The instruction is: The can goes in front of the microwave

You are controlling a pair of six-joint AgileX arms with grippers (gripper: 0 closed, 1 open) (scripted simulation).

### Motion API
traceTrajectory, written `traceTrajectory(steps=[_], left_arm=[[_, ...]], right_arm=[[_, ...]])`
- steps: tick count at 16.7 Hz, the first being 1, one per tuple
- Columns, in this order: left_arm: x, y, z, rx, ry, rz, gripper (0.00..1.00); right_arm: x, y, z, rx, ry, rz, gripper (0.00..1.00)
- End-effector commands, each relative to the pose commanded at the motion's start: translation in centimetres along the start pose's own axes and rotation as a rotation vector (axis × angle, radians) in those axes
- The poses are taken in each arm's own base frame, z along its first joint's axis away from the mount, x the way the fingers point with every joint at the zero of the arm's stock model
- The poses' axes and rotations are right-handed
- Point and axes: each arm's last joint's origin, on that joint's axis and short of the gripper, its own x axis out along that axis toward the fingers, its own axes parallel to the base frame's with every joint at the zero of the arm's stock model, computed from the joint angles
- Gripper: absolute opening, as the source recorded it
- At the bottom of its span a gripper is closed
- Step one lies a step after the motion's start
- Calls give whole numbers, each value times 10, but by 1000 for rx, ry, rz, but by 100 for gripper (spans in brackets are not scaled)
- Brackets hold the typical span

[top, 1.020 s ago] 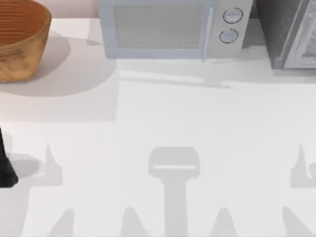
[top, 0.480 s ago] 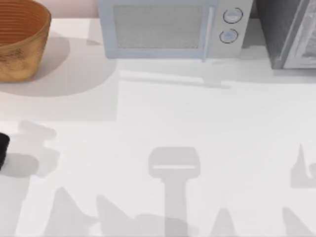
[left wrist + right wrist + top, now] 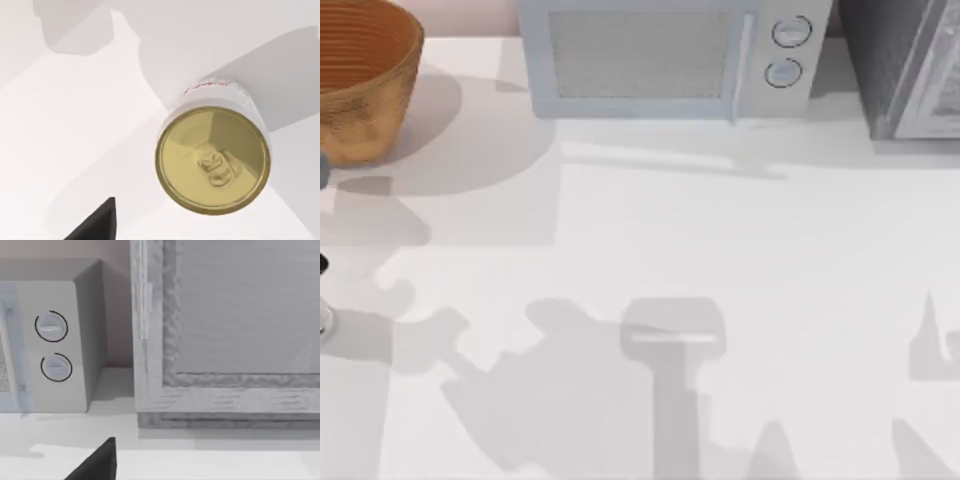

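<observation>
The can [image 3: 212, 160] stands upright on the white table, and the left wrist view looks down on its dull gold top and a strip of red label. A dark tip of my left gripper [image 3: 97, 225] hangs above the table, beside the can and apart from it. In the top view a sliver of the can [image 3: 323, 320] sits at the table's left edge, with a bit of my left arm [image 3: 322, 265] just behind it. The microwave [image 3: 665, 60] stands at the back centre, its knobs [image 3: 52, 326] also in the right wrist view. My right gripper [image 3: 97, 465] is parked facing the back right.
A woven basket [image 3: 360, 80] stands at the back left. A darker grey appliance [image 3: 905, 65] stands at the back right, close beside the microwave. Bare white table [image 3: 650, 230] stretches in front of the microwave, crossed by arm shadows.
The dark part of my left arm at the left edge has slid back and nearly out of the top view. Its shadow has spread across the table's front. The right side is unchanged.
</observation>
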Motion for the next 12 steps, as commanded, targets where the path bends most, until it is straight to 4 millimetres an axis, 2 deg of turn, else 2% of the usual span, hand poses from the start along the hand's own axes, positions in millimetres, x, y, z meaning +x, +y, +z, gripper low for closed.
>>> traceTrajectory(steps=[3, 6, 12], left_arm=[[18, 23, 16, 80, 104, -109, 100], [29, 36, 24, 126, 152, -170, 100], [31, 37, 26, 138, 159, -180, 100]], right_arm=[[0, 0, 0, 0, 0, 0, 100], [0, 0, 0, 0, 0, 0, 100], [0, 0, 0, 0, 0, 0, 100]])
